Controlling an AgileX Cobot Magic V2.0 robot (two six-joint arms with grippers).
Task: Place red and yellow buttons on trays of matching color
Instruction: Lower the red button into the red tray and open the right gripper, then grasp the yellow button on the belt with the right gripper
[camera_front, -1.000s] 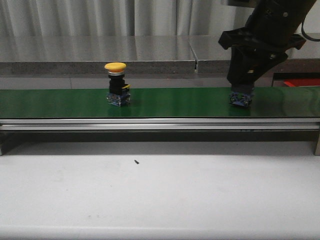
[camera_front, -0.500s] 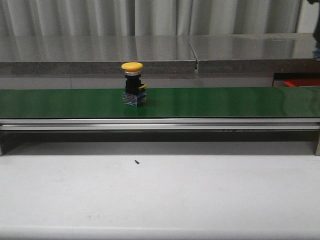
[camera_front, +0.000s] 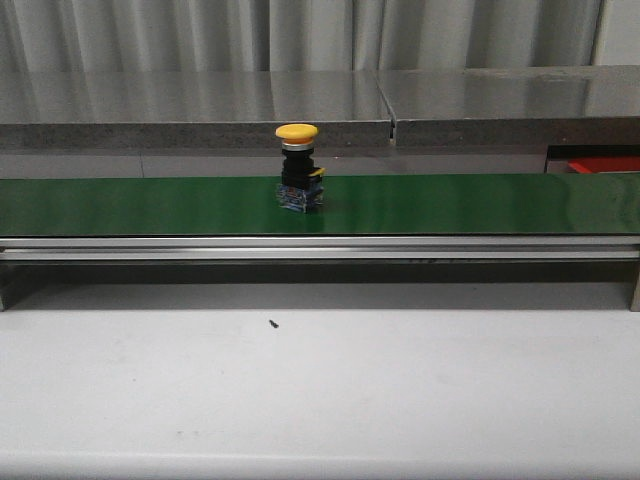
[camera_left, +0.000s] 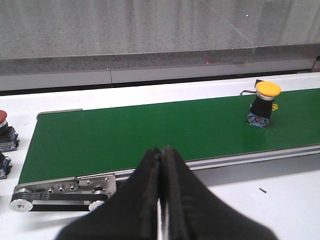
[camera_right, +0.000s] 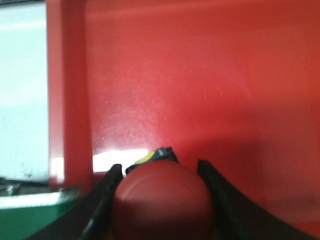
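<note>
Right gripper (camera_right: 160, 185) clamped on red button (camera_right: 162, 202), hovering over red tray (camera_right: 200, 75) floor, tray wall just beside it. Judgement: lower until the base sits flat, then part the fingers (don't drop from height, it's top-heavy, could tip). Left gripper (camera_left: 161, 165) closed on nothing, idle; yellow button (camera_left: 264, 105) stands upright on green conveyor (camera_left: 150, 132), well ahead of it. Yellow tray not seen.

Red button (camera_right: 162, 200) in the right pincer (camera_right: 160, 192), over red tray (camera_right: 200, 90).
</note>
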